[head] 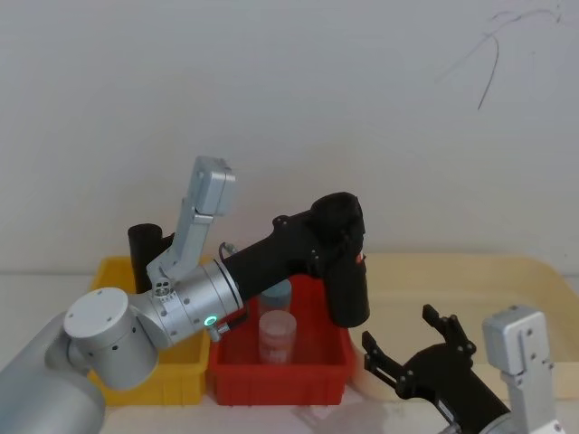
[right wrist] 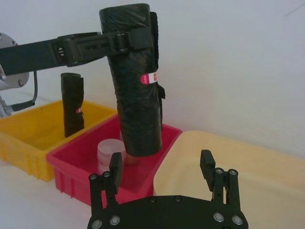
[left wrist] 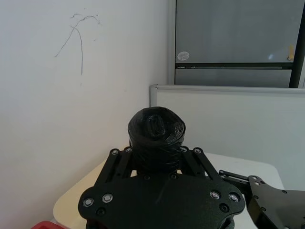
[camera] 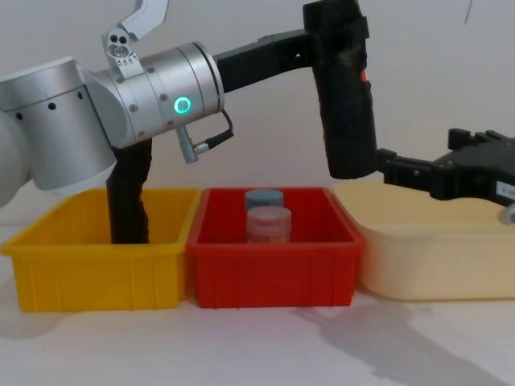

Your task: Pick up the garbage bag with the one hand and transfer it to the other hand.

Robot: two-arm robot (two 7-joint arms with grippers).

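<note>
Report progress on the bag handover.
Done: the left gripper holds the bag clamped near its top, in the air above the red bin. In hand: the open right gripper waits near its lower end. Left: right closes, left releases.

Robot lab test bench.
White wall [head: 271, 90], white table [camera: 257, 346] w/ yellow bin [camera: 96, 277], red bin [camera: 269, 277], cream tub [camera: 434, 257]; partition panel [left wrist: 224, 119] behind.

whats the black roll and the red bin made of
The garbage bag, clamped in the left gripper, looks like thin plastic film, going by its crinkled folds and soft sheen. The red bin is probably rigid moulded plastic: smooth walls, even colour and a thick lipped rim. The right gripper is open near the bag's lower end.
</note>
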